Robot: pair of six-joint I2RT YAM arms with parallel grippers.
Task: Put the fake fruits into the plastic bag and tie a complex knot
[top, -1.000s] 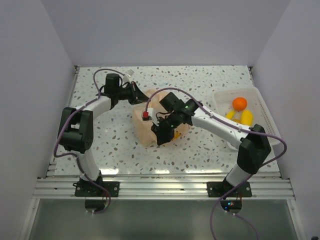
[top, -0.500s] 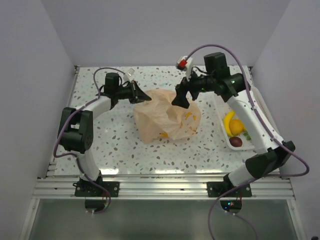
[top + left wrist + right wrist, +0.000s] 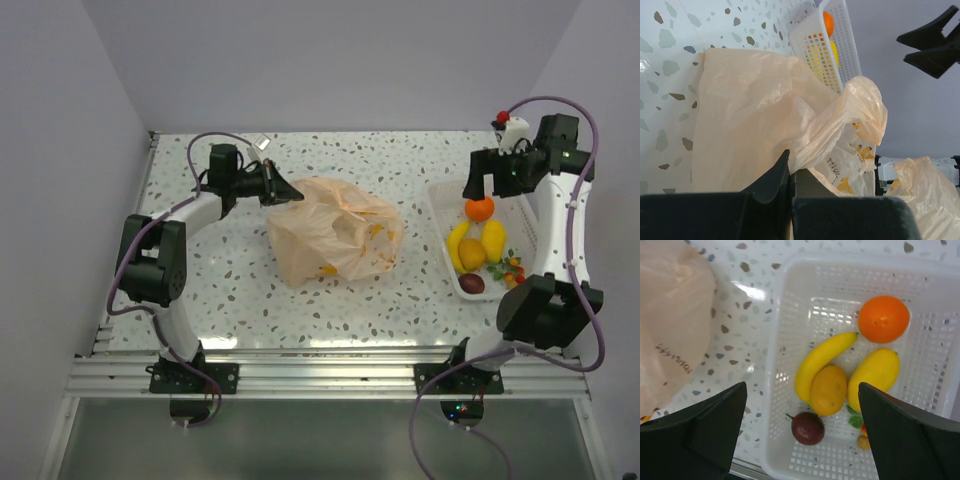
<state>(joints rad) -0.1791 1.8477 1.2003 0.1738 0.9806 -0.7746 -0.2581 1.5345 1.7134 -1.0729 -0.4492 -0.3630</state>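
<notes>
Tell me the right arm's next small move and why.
Probably lower the open right gripper onto the plastic orange in the white perforated plastic tray and close. It hovers empty above the tray, the orange lies below it in the top view, and the left gripper holds an edge of the peach-orange plastic bag.

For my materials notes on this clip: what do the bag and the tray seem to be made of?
The bag looks like thin peach plastic film, translucent and slightly glossy: crinkled folds, light passing through. The tray is probably rigid white moulded plastic, glossy, with grid-perforated walls and floor.
</notes>
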